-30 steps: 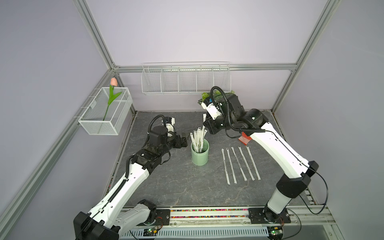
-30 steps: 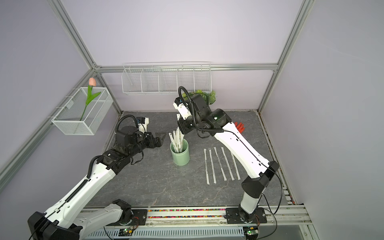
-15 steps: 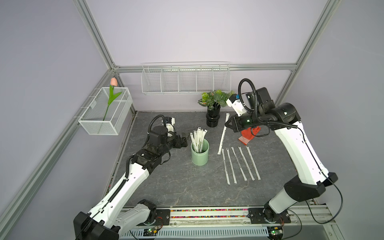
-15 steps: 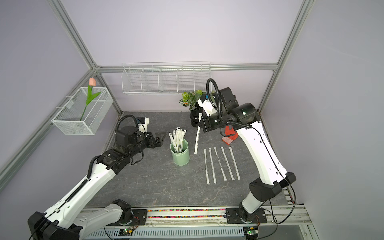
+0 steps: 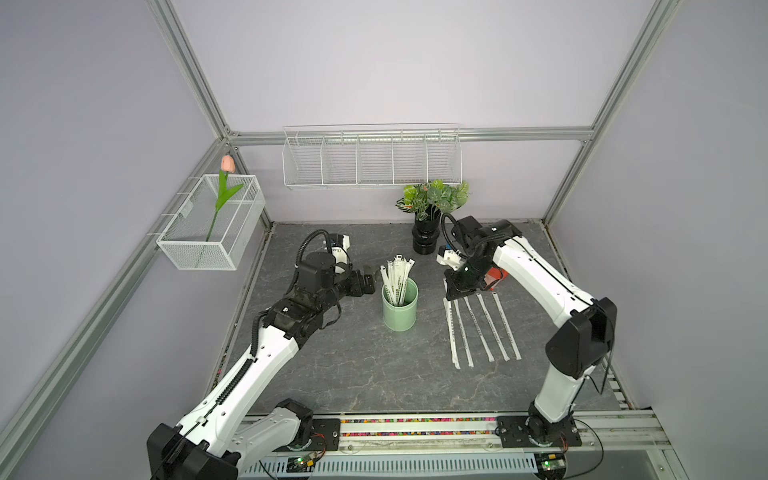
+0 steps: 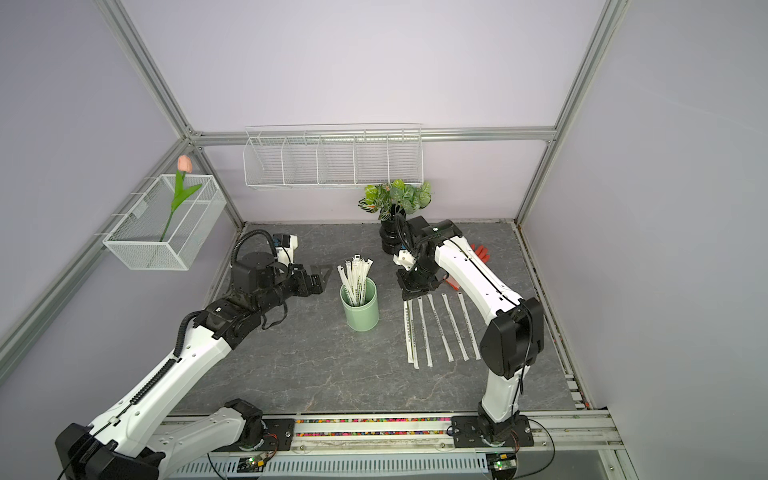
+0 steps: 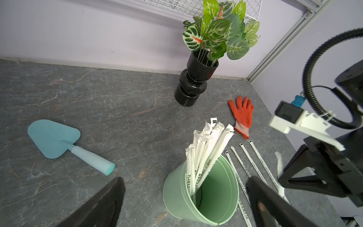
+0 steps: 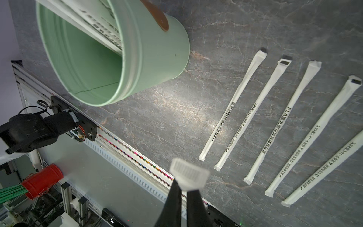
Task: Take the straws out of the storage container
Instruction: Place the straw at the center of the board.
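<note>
The storage container (image 5: 399, 309) is a mint-green cup standing mid-table, with a bunch of white-wrapped straws (image 5: 397, 274) leaning in it. Several more straws (image 5: 486, 328) lie in a row on the table to its right. My right gripper (image 5: 451, 296) is low over the far end of that row, at its cup side. It is shut on one straw, whose flat wrapper end (image 8: 188, 174) sticks out past the right gripper's (image 8: 184, 188) tips. My left gripper (image 5: 372, 276) hangs open just left of the cup's rim, holding nothing; the cup (image 7: 200, 192) sits beside it, not between its fingers (image 7: 110, 202).
A black vase with green leaves (image 5: 426, 239) stands behind the cup. A red glove (image 5: 494, 276) lies behind the right gripper. A teal trowel (image 7: 59, 141) lies left of the cup. A wire basket (image 5: 370, 160) hangs on the back wall and another (image 5: 212, 224) on the left wall.
The right arm swung from above the cup to the right and came down with a straw to the cup-side end of the row. The left arm has not moved.
</note>
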Robot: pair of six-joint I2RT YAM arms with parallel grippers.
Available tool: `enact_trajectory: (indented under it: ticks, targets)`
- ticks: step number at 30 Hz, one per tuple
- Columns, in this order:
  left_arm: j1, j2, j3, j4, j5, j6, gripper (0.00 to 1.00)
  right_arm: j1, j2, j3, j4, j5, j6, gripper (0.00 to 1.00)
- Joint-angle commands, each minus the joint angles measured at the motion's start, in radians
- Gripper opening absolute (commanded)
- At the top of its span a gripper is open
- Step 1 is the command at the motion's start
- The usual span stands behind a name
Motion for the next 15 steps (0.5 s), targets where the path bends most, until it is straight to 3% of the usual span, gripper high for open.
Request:
enact_trajectory:
  ticks: [1, 15]
  targets:
    - [-0.005, 0.003, 0.004, 0.013, 0.008, -0.007, 1.0, -0.002, 0.039, -0.03, 0.038, -0.056, -0.021, 0.09]
    - [-0.005, 0.002, 0.004, 0.011, 0.007, -0.006, 1.0, -0.01, 0.228, -0.035, 0.115, -0.108, -0.015, 0.09]
